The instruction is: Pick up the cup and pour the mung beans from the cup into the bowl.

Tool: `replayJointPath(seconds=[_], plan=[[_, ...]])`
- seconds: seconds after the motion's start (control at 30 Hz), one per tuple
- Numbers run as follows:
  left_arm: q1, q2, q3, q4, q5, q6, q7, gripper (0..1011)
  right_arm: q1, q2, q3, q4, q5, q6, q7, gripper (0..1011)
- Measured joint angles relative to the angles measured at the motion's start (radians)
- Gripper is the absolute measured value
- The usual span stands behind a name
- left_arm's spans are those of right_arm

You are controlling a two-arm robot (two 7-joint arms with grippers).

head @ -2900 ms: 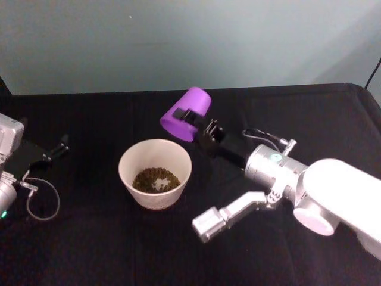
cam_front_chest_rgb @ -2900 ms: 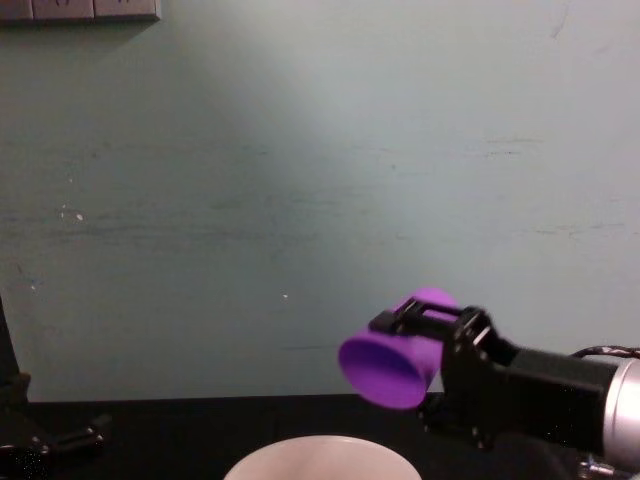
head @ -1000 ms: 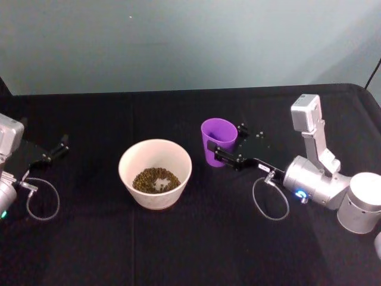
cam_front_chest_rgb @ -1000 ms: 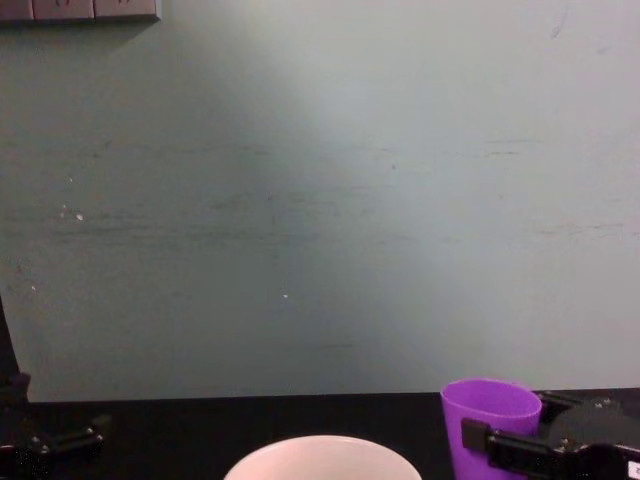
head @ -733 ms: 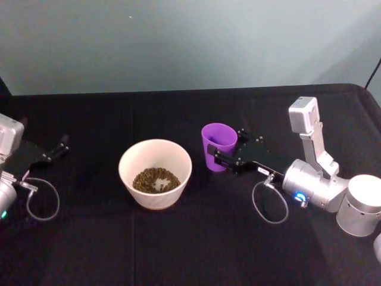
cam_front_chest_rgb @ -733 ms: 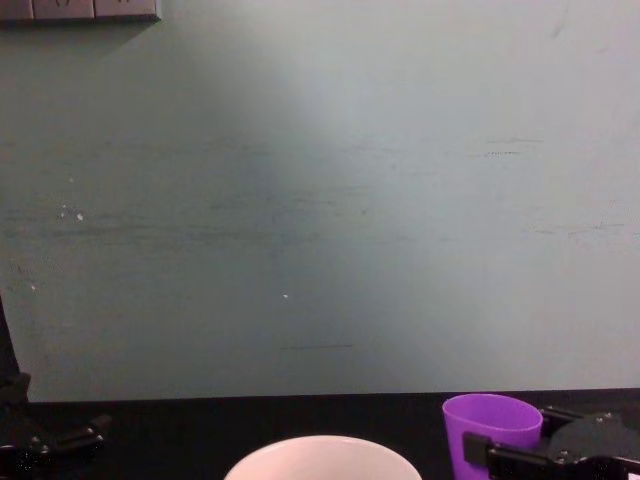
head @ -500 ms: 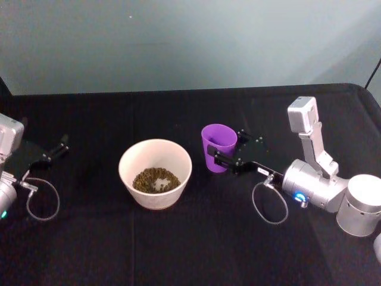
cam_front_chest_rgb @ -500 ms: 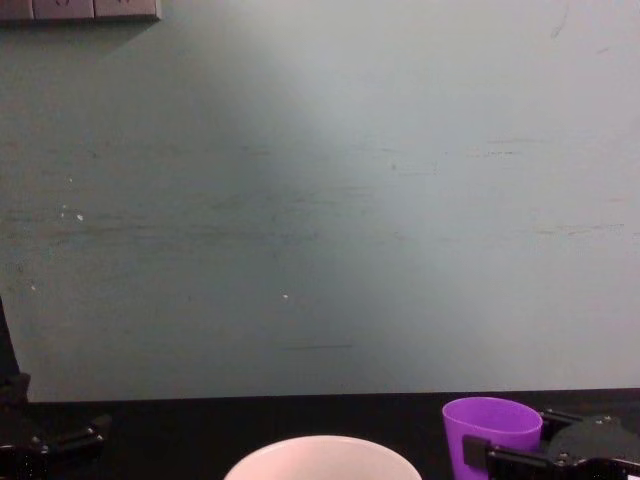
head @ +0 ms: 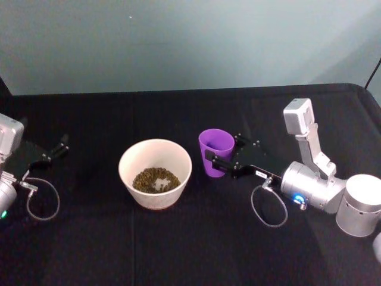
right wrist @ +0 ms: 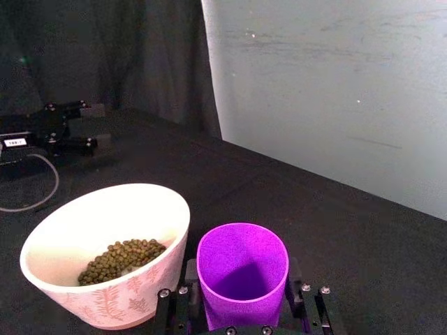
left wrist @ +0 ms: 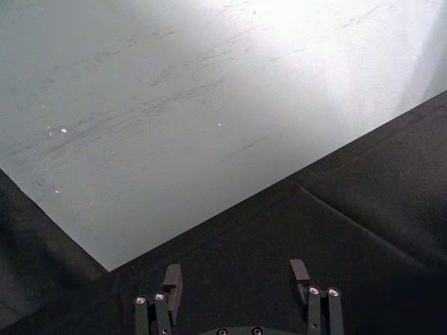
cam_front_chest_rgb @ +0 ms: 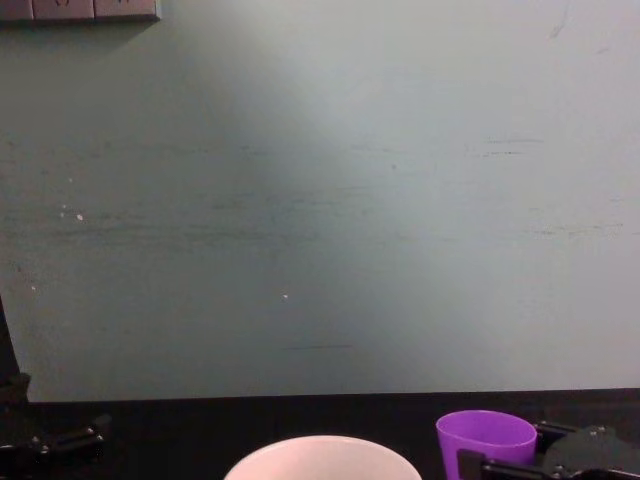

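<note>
The purple cup [head: 216, 150] stands upright just right of the white bowl [head: 126, 159], its base low over or on the black cloth. My right gripper [head: 224, 149] is shut on the cup, one finger against each side. In the right wrist view the cup [right wrist: 242, 269] looks empty, with the fingers [right wrist: 190, 280] pressed on its wall. The mung beans [head: 155, 179] lie in the bottom of the bowl. In the chest view the cup [cam_front_chest_rgb: 485, 438] stands right of the bowl's rim [cam_front_chest_rgb: 320, 452]. My left gripper [head: 56, 149] rests open at the far left.
A black cloth [head: 178, 244] covers the table, with a pale wall behind it. A cable loop [head: 266, 208] hangs by the right wrist, and another cable loop [head: 41, 202] lies by the left arm. The left gripper's fingers [left wrist: 171, 276] hover over bare cloth.
The cup went from tilted over the bowl to upright at its right. In the last second it sank lower and shifted slightly toward the bowl. The left arm has not moved.
</note>
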Motion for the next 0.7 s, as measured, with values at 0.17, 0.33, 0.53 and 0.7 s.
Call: replayJointPath(seconds=[0.17,0.33,0.53,0.7], plan=[[0.000,0.000,0.000,0.000,0.000,0.000,0.000,1000,0.002,0.004,-0.007,0.000,-0.006,0.012,-0.001,718],[0.000,0.000,0.000,0.000,0.000,0.000,0.000,1000,0.002,0.003,-0.006,0.000,-0.006,0.010,-0.001,718],[0.000,0.000,0.000,0.000,0.000,0.000,0.000,1000,0.002,0.003,-0.005,0.000,-0.006,0.008,-0.001,816],[0.000,0.000,0.000,0.000,0.000,0.000,0.000,1000,0.002,0.003,-0.005,0.000,-0.006,0.006,0.000,958]])
